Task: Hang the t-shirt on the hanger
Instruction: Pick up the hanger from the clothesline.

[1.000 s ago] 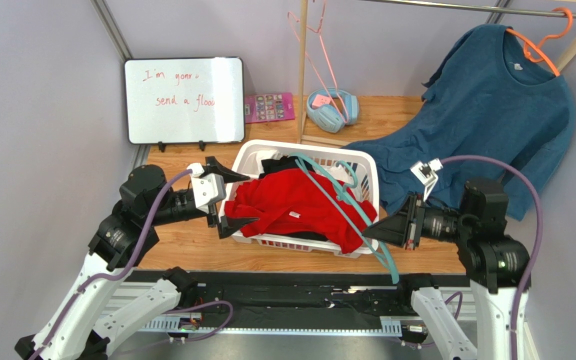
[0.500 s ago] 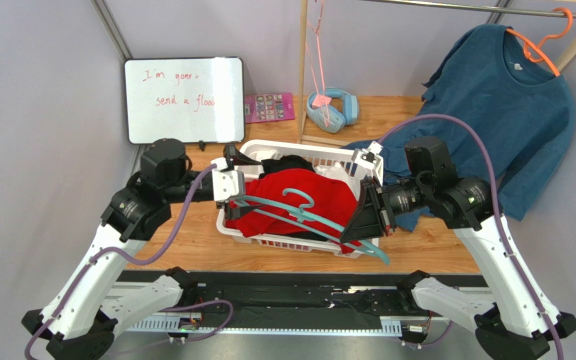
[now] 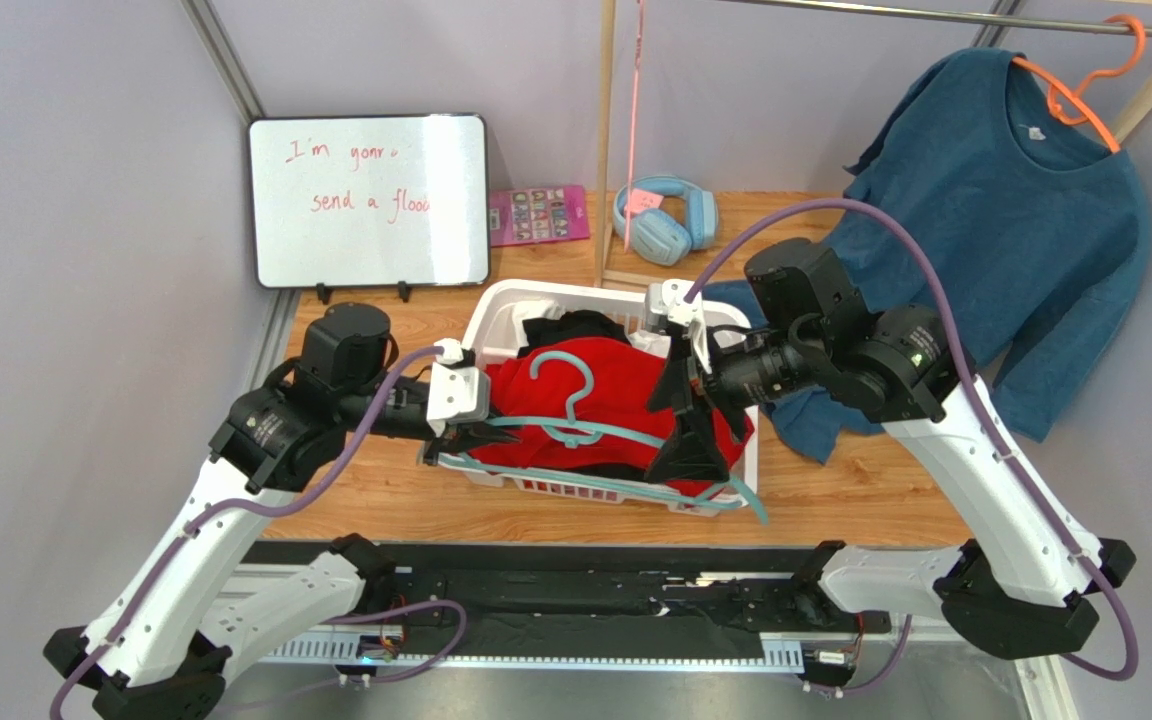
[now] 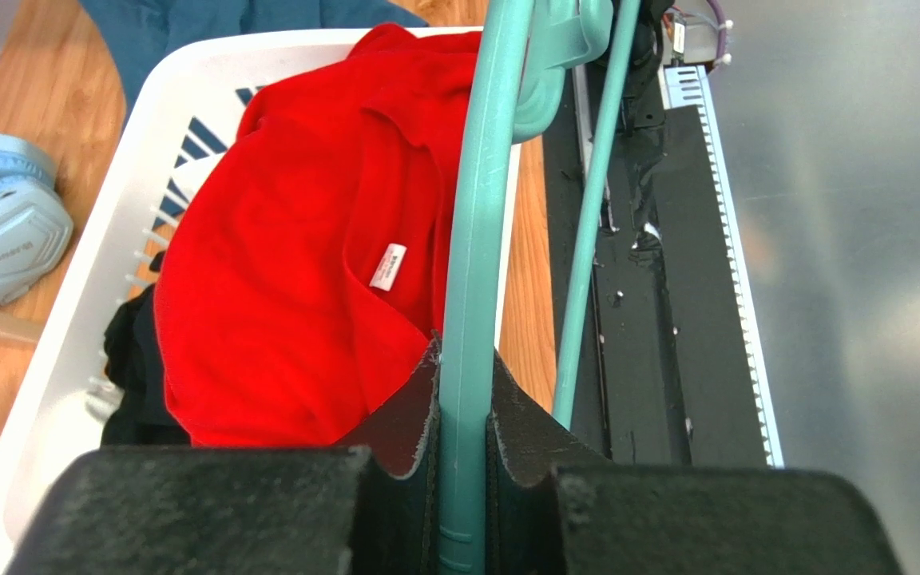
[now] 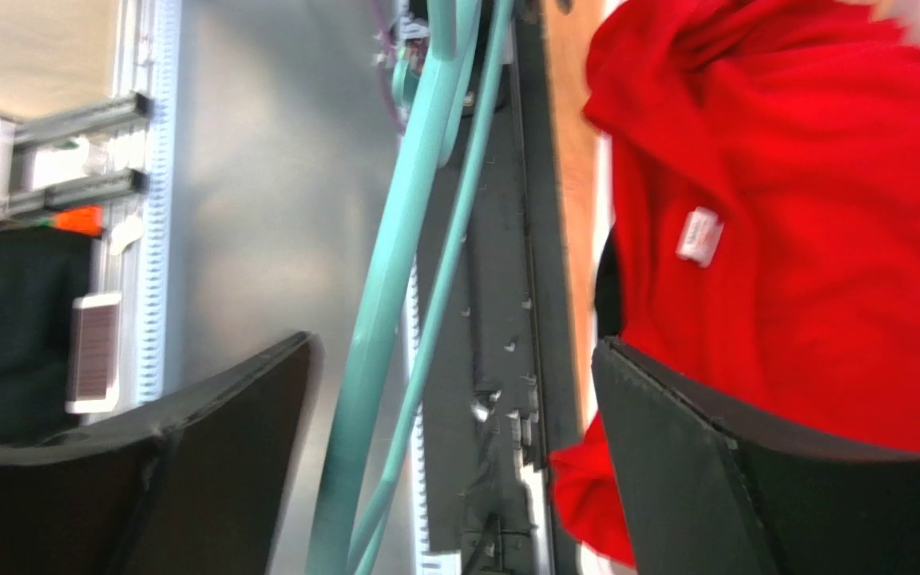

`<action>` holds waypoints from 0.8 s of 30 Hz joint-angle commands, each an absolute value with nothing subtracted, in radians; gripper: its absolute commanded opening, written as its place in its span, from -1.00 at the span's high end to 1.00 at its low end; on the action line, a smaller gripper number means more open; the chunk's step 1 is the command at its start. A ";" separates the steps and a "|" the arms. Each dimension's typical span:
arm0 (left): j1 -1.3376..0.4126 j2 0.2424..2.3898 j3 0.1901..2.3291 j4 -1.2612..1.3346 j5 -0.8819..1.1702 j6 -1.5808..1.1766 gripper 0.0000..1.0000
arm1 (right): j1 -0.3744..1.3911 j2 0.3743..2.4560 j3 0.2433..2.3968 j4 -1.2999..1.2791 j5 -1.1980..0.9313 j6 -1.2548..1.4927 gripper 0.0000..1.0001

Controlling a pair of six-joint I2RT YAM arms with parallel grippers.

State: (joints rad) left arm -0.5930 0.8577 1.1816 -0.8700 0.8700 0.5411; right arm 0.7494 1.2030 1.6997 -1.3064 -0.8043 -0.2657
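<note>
The red t-shirt [image 3: 597, 393] lies bunched in a white basket [image 3: 495, 312], its white neck label [image 4: 389, 266] facing up. The teal hanger [image 3: 620, 437] lies across the shirt, its hook over the cloth and its right end past the basket's near corner. My left gripper [image 3: 455, 425] is at the basket's left side, shut on one hanger arm [image 4: 467, 359]. My right gripper [image 3: 684, 420] hangs open over the basket's right part. The hanger's bars [image 5: 369, 359] pass between its spread fingers [image 5: 693, 443], and the t-shirt [image 5: 789, 240] lies beside them.
A black garment [image 3: 567, 323] lies under the t-shirt in the basket. Behind stand a whiteboard [image 3: 367, 200], blue headphones [image 3: 665, 213] and a wooden rack with a pink wire hanger [image 3: 632, 90]. A teal-blue long-sleeved top [image 3: 1018, 210] hangs on an orange hanger [image 3: 1093, 90] at the right.
The left gripper has closed on the hanger's left arm. The right gripper has let go of the hanger, opened wide and moved left over the basket. The hanger now lies flatter across the t-shirt.
</note>
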 commanded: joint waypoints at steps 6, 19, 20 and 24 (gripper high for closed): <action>-0.589 0.853 1.177 -0.729 0.763 0.388 1.00 | 0.980 1.290 1.876 -1.216 -0.423 -0.455 -0.85; -0.678 0.812 1.155 -0.709 0.565 0.612 1.00 | 1.028 1.397 1.922 -1.192 -0.420 -0.393 -0.32; -0.695 0.802 1.151 -0.704 0.540 0.623 1.00 | 1.019 1.400 1.925 -1.181 -0.451 -0.376 -0.30; -0.710 0.788 1.128 -0.686 0.517 0.653 1.00 | 0.965 1.404 1.942 -1.148 -0.523 -0.308 -0.26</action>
State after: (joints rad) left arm -0.6968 0.8055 1.1404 -0.7506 0.5629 0.5823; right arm 1.0058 1.4033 1.8935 -1.2255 -0.4423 -0.3885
